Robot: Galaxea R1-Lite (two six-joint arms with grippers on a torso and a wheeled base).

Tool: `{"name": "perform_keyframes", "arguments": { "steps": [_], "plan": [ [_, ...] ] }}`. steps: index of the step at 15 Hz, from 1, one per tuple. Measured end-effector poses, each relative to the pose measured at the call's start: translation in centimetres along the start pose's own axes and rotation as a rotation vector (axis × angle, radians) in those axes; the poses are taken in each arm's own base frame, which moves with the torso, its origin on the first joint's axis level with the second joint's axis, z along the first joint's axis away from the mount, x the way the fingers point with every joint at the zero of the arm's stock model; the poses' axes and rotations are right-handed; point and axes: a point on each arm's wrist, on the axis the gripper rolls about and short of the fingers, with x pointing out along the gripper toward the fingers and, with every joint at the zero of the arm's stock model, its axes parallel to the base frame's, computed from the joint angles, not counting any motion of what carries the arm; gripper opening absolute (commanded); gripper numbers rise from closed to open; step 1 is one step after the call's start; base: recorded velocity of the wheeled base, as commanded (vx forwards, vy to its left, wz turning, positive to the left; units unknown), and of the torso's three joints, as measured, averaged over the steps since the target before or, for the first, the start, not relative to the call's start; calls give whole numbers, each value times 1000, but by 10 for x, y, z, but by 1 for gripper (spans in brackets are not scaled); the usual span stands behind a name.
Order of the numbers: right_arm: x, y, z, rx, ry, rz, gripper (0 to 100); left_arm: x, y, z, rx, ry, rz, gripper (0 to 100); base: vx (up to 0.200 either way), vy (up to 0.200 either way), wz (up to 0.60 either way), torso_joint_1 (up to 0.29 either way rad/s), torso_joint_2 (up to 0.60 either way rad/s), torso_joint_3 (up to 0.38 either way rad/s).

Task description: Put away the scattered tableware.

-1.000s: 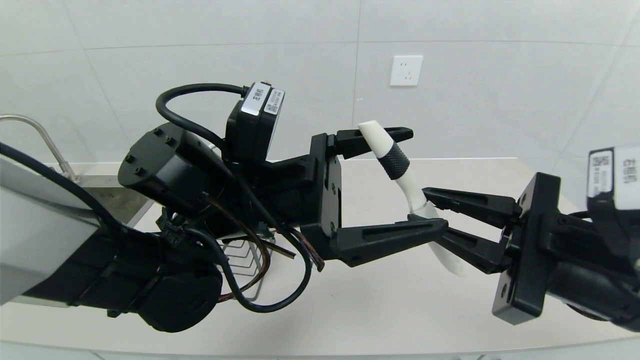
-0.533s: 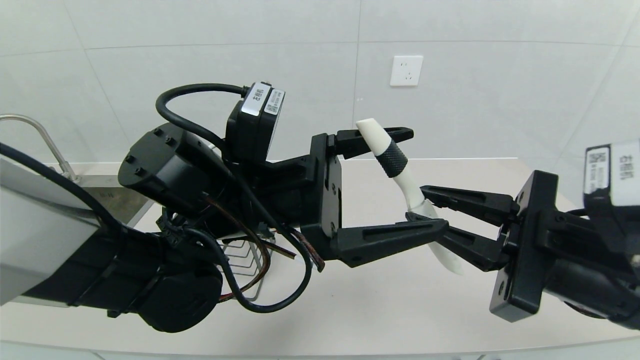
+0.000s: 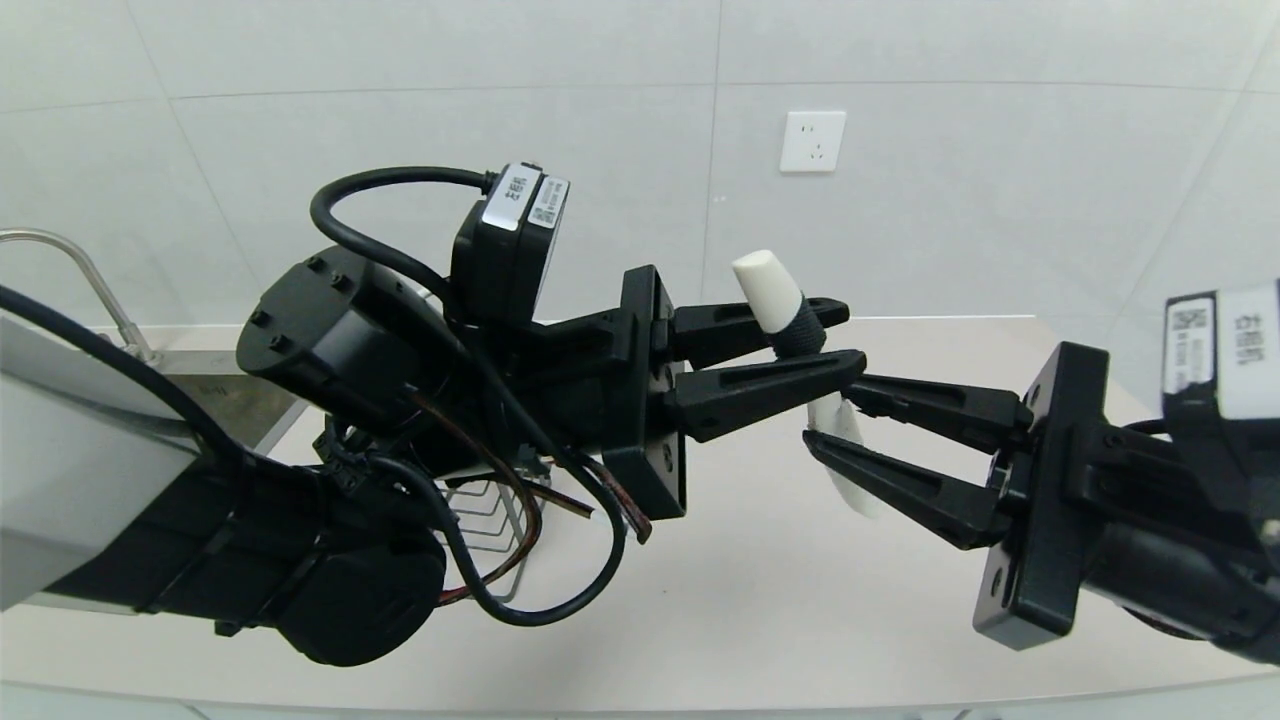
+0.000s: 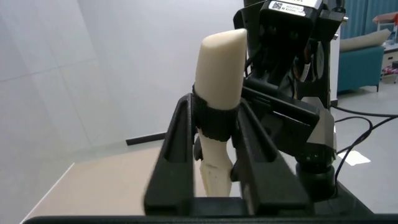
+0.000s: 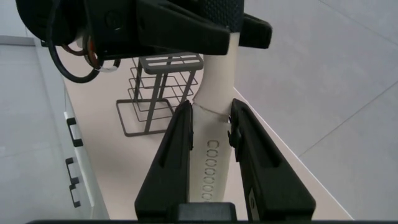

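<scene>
Left gripper is clamping down on the black knurled band of the white utensil. Right gripper is pinching its slotted lower part between both fingers, so the utensil is hanging tilted in the air above the countertop. The counter is running wide beneath them, out to its front edge. The wire rack is standing well apart, under the left arm.

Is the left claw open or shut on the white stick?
Shut. The left gripper has both fingers pressed against the black band of the white utensil, one on each side.
</scene>
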Motion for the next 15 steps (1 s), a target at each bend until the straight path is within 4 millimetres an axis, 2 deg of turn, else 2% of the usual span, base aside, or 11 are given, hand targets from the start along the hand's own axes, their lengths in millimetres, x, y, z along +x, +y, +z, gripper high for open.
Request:
{"name": "perform_keyframes", "arguments": {
  "steps": [6,10,12,13,15],
  "plan": [
    [-1,3,-6,2,24,5,100,-1,1,2,6,-6,28,0,0,0,0,0,0,0],
    [-13,6,-13,13,47,3,100,-19,15,1,20,3,175,0,0,0,0,0,0,0],
    [-21,4,-18,147,60,-23,100,-25,15,-4,2,21,214,0,0,0,0,0,0,0],
    [-26,3,-23,231,75,-40,0,-28,13,-7,-7,32,223,0,0,0,0,0,0,0],
    [-40,1,-37,361,118,-89,0,-34,8,-12,-14,58,237,0,0,0,0,0,0,0]
  ]
}}
